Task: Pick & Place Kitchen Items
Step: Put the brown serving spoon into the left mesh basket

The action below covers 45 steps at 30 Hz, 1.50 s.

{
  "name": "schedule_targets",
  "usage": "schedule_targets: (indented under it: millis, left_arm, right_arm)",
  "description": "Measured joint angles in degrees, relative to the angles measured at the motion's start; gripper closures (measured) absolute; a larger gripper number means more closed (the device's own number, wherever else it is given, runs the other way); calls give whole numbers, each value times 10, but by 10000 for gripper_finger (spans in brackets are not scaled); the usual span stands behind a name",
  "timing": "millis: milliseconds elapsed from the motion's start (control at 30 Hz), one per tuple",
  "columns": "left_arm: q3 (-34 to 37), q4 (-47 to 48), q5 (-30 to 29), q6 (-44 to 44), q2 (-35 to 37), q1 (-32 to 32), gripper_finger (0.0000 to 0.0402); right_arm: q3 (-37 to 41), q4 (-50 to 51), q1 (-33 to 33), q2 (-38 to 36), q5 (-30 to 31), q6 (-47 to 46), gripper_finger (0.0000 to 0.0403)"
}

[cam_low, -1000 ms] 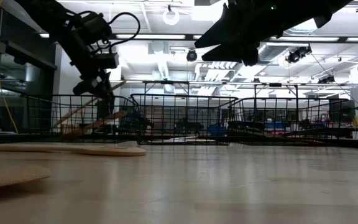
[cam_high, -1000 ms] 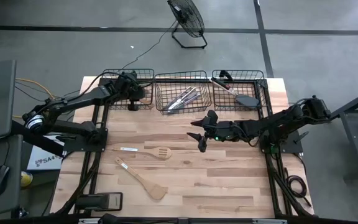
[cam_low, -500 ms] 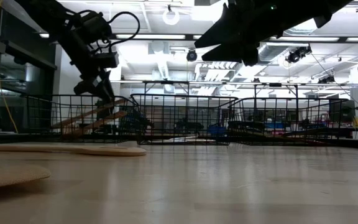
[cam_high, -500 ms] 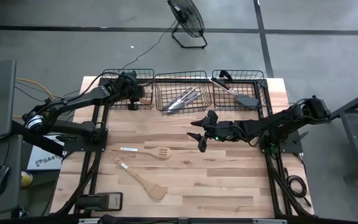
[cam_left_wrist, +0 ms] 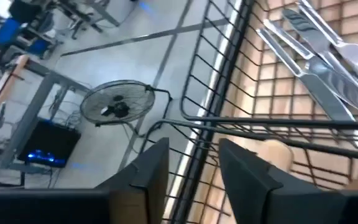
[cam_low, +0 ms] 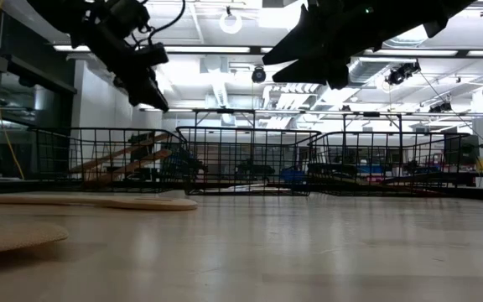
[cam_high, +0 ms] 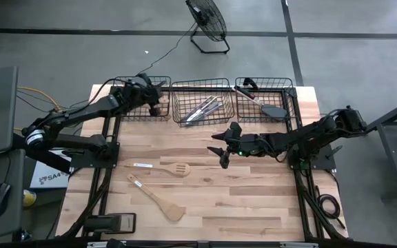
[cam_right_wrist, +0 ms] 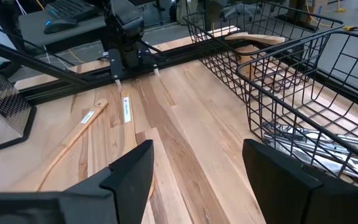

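My left gripper (cam_high: pixel 150 93) hovers open and empty above the left wire basket (cam_high: pixel 124 81); its fingers frame the basket rim in the left wrist view (cam_left_wrist: pixel 193 146). Light wooden utensils (cam_low: pixel 124 159) lean inside that basket. My right gripper (cam_high: pixel 222 157) is open and empty above the table's middle (cam_right_wrist: pixel 194 149). A wooden slotted spatula (cam_high: pixel 163 167) and a wooden spatula (cam_high: pixel 158 200) lie flat on the table. Silver knives (cam_high: pixel 202 109) lie in the middle basket; a black turner (cam_high: pixel 274 110) and a grey-headed spatula (cam_high: pixel 247 93) lie in the right basket.
Three black wire baskets stand side by side along the table's far edge, the middle one (cam_high: pixel 198 83) next to the left one. A floor fan (cam_high: pixel 209 24) stands beyond the table. Bare wood lies at the near right.
My left gripper has risen out of the left basket and gone a little toward the far edge. A wooden utensil that stood steeply under it has tipped lower and now leans in the basket. My right arm has kept still.
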<state>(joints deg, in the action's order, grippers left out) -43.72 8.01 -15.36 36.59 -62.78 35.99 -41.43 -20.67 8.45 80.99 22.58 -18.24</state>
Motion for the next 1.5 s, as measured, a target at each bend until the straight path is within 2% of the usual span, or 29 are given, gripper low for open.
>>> schedule_targets:
  millis: [67, 200, 233, 333, 500, 700, 933, 1300, 1500]
  left_arm:
    - [0, -14, -13, -9, -9, 0, 289]
    - [0, -13, -22, -14, -32, 0, 377]
    - [0, -10, -22, -20, -39, 0, 388]
    - [0, -21, -46, -52, -65, 0, 394]
    - [1, -19, -58, -180, -90, 17, 400]
    - [1, -14, 19, -279, -90, 48, 401]
    - [1, 19, 50, -296, -90, 56, 401]
    - [-2, 96, 144, -340, -86, 57, 401]
    - [-16, 138, 150, -348, -64, 56, 402]
  right_arm:
    - [0, 2, 0, 0, 0, 0, 164]
    - [0, 4, 0, 0, 0, -2, 164]
    - [0, 4, 0, 0, 0, -2, 164]
    - [0, 6, 0, 0, 0, -2, 164]
    - [0, 7, 0, 0, 0, -2, 164]
    - [0, 8, 0, 0, 0, -2, 164]
    - [0, 8, 0, 0, 0, -2, 164]
    - [0, 8, 0, 0, 0, -2, 164]
    - [0, 9, 0, 0, 0, -2, 164]
